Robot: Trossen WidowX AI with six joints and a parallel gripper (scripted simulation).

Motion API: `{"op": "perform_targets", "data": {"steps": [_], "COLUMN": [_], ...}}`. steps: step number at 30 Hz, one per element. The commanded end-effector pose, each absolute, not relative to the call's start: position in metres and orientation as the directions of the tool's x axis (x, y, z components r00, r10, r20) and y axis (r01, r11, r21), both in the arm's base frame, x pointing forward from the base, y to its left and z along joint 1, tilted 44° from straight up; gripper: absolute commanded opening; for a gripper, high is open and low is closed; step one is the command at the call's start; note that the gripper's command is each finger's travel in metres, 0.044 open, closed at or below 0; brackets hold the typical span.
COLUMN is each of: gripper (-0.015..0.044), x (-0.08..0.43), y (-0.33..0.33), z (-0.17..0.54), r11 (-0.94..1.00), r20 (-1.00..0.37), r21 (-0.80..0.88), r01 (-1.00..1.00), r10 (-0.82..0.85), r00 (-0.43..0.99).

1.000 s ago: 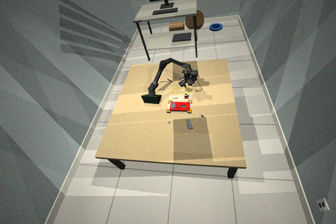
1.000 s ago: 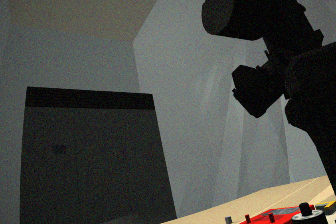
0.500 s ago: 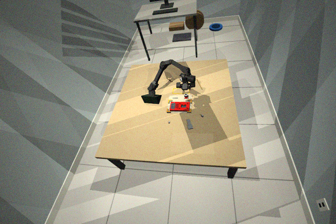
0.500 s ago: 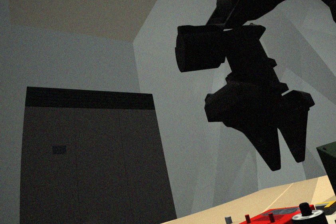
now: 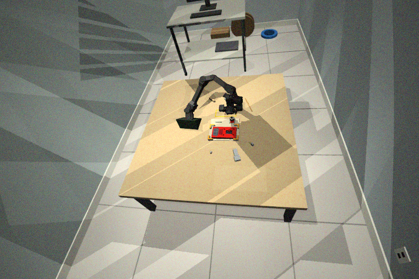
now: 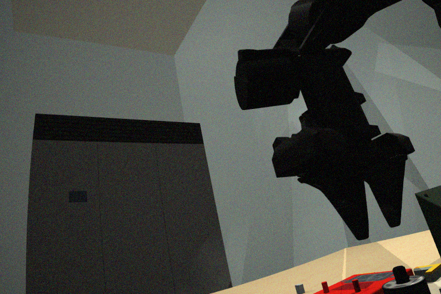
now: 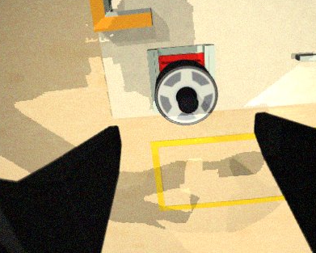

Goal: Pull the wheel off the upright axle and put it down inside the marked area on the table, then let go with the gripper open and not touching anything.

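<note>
The wheel (image 5: 232,119) (image 6: 408,290) (image 7: 187,77), black with a light spoked face, sits on the upright black axle (image 6: 400,273) (image 7: 187,99), over a small red and grey holder (image 7: 151,70) at the pale board's edge. My gripper (image 6: 378,231) (image 7: 187,128) is open and empty. It hangs above the wheel's level; in the wrist view the wheel shows ahead of the gap between the fingertips. The marked area (image 5: 223,116) (image 7: 158,175) is a yellow outline on the table beside the board; the right finger hides part of it in the wrist view.
The pale board (image 7: 247,22) carries a red panel (image 5: 232,133) with upright pins and orange corner brackets (image 7: 126,23). A thin dark bar (image 7: 312,56) lies on it. A grey plate (image 5: 236,154), a small grey peg (image 5: 211,152) and a thin stick (image 5: 248,104) lie on the table.
</note>
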State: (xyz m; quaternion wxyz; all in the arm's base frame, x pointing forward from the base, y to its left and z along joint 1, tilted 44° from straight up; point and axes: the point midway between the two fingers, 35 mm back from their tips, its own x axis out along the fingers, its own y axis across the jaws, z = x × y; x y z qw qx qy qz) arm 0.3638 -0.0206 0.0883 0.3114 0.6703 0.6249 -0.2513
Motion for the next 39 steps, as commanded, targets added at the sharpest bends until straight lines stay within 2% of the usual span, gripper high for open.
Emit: {"op": "perform_targets", "data": {"steps": [1, 13, 17, 25, 30, 39], "gripper": [0.0300, 0.0300, 0.0195, 0.0142, 0.0010, 0.0000], "x": [0.364, 0.365, 0.366, 0.366, 0.366, 0.366], "y": [-0.004, 0.023, 0.022, 0.022, 0.021, 0.019], "z": [0.072, 0.047, 0.051, 0.051, 0.051, 0.053], "r11": [-0.024, -0.024, -0.015, -0.015, -0.015, -0.016], "r20": [-0.723, -0.720, -0.723, -0.723, -0.723, -0.723], "r21": [0.096, 0.097, 0.101, 0.101, 0.101, 0.101], "r01": [0.995, 0.995, 0.995, 0.995, 0.995, 0.995], "r10": [0.685, 0.688, 0.686, 0.686, 0.686, 0.686], "r00": [0.086, 0.087, 0.084, 0.084, 0.084, 0.084]}}
